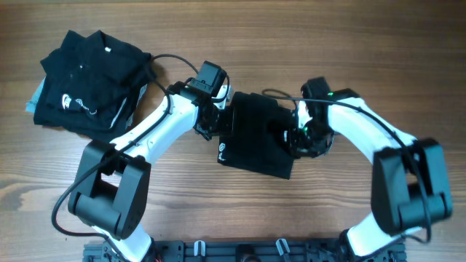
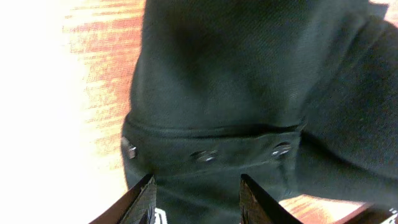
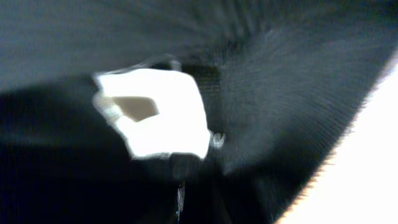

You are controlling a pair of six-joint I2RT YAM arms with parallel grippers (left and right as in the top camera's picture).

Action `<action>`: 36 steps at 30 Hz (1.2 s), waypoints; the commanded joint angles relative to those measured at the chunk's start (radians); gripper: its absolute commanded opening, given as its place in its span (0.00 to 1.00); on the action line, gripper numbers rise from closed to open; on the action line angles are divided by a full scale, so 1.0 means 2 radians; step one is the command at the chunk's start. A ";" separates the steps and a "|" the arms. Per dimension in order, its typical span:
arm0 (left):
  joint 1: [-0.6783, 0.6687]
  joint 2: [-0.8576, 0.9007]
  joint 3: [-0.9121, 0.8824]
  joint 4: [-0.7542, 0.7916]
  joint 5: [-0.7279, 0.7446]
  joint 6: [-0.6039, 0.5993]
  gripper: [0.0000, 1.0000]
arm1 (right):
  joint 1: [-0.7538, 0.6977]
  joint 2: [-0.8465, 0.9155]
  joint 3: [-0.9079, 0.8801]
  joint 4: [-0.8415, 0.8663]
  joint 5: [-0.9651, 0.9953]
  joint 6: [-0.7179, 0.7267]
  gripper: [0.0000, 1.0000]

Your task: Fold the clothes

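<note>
1. Black shirt (image 1: 255, 135) lies part-folded at the centre of the table (image 1: 349, 51), between both arms.
2. Fabric judged soft, light and limp.
3. Left gripper (image 2: 198, 182): fingers parted over the button placket (image 2: 211, 154), clamping nothing.
4. Right gripper (image 1: 300, 137): state cannot be told.
5. Advise pinching hems through all layers.

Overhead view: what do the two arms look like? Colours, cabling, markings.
Both match: white links with bulky black joint housings, left arm and right arm. A thin black cable trails loosely along each. A green light glows near the right wrist. In the wrist view, the left gripper has black, wedge-shaped fingers. No readable markings.
</note>
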 commanded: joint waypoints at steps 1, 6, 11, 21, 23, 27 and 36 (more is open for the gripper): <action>-0.001 0.006 -0.005 0.016 0.001 0.010 0.38 | -0.003 -0.092 0.059 0.010 -0.012 -0.052 0.20; 0.004 0.006 -0.005 0.030 0.000 0.010 0.15 | 0.009 -0.138 0.062 0.101 -0.126 -0.052 0.12; 0.052 0.004 -0.004 0.029 0.017 0.008 0.36 | 0.043 -0.072 0.056 0.148 -0.126 -0.030 0.11; 0.093 0.005 -0.004 0.071 0.088 0.012 0.64 | 0.021 0.113 0.056 0.034 0.063 0.083 0.07; 0.087 0.005 -0.004 0.087 0.087 0.012 0.66 | 0.022 0.113 0.056 0.039 0.062 0.075 0.07; 0.070 0.005 -0.006 0.064 0.089 0.010 0.65 | 0.022 0.112 0.056 0.038 0.061 0.074 0.08; 0.043 0.065 -0.050 0.152 0.082 0.012 0.79 | 0.022 0.112 0.056 0.040 0.061 0.067 0.08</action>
